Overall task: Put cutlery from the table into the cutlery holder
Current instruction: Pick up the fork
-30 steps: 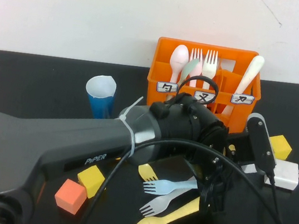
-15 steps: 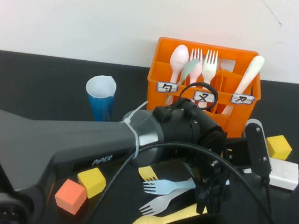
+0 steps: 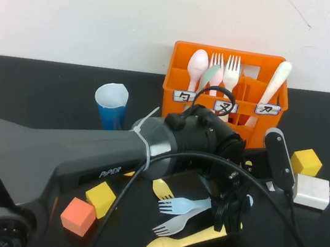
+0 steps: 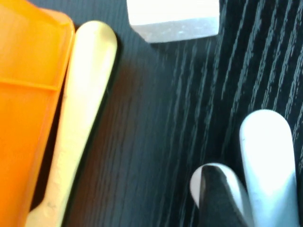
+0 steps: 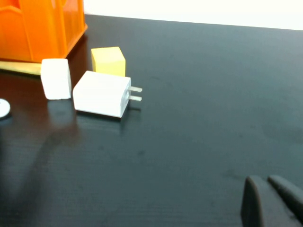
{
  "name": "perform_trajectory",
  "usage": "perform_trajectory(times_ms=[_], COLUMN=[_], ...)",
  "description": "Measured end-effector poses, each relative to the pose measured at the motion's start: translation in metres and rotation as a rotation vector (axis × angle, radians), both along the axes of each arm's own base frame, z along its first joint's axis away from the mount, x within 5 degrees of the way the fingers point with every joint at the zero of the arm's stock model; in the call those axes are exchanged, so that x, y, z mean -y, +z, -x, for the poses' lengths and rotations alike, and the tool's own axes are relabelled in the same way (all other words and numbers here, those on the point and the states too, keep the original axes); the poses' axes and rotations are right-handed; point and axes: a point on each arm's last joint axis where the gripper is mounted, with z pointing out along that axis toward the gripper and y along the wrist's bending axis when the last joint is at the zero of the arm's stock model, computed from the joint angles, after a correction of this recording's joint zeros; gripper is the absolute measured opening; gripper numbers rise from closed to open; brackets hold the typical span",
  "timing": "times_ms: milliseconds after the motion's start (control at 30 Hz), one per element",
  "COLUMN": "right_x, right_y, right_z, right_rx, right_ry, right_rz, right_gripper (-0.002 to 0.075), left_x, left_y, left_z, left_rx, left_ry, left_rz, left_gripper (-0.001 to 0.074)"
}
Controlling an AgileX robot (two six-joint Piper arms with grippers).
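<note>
The loose cutlery, a light blue fork (image 3: 185, 205), a grey fork (image 3: 174, 225) and a pale yellow spoon (image 3: 181, 245), is lying fanned on the black table (image 3: 45, 90), at about 8 o'clock from the left gripper (image 3: 226, 214), which is hanging just over the handle ends, apparently empty, jaws likely apart. The orange cutlery holder (image 3: 226, 94) is standing at 12 o'clock, holding upright forks and spoons. The right gripper (image 5: 272, 201), fingers together, is hovering low over bare table. A white charger (image 3: 312, 192) is lying at 3 o'clock, a blue cup (image 3: 111, 106) at 10.
</note>
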Motion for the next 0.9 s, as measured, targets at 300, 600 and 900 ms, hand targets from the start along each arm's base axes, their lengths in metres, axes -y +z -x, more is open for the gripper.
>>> perform_trajectory(times_ms=[300, 600, 900], right_x=[0.000, 0.000, 0.000], right_y=[0.000, 0.000, 0.000], right_z=[0.000, 0.000, 0.000], right_rx=[0.000, 0.000, 0.000], right_ry=[0.000, 0.000, 0.000], right_rz=[0.000, 0.000, 0.000], right_gripper=[-0.0003, -0.0003, -0.0003], left_x=[-0.002, -0.005, -0.007], left_y=[-0.001, 0.009, 0.018], left_z=[0.002, 0.003, 0.009], left_rx=[-0.041, -0.043, -0.090], left_ry=[0.023, 0.029, 0.106], left_rz=[-0.008, -0.006, 0.012], left_gripper=[0.0198, 0.0054, 0.0054])
